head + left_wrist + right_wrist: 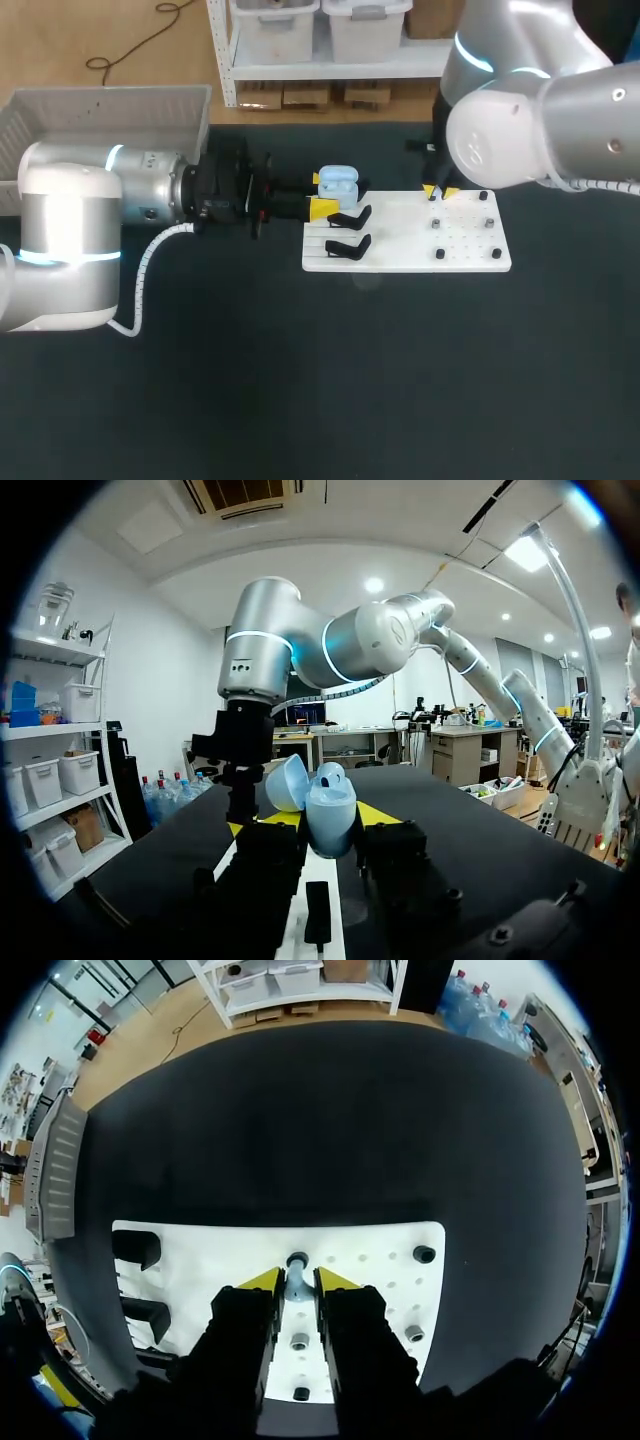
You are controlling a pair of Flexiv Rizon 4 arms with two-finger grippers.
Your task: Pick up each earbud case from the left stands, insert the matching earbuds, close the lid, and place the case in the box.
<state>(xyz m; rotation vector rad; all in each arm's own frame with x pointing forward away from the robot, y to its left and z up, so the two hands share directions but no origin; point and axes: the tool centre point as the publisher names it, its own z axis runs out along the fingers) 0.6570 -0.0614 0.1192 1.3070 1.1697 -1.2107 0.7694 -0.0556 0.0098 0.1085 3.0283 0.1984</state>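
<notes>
My left gripper [320, 194] is shut on a light blue earbud case [338, 184] just over the left end of the white board [405, 262]. In the left wrist view the case [330, 818] stands upright between the yellow tips with its lid open. My right gripper [440, 190] points down over the board's back right part. In the right wrist view its fingers [262, 1280] stand narrowly apart on either side of a small pale earbud [297, 1282] on its peg, and the gripper [298, 1280] is closed on it. Two black stands [350, 232] on the board hold nothing.
A pale grey box [100, 110] sits at the table's back left, behind my left arm. Several small black pegs [490, 222] stick up from the right half of the board. Dark tabletop stretches in front of the board.
</notes>
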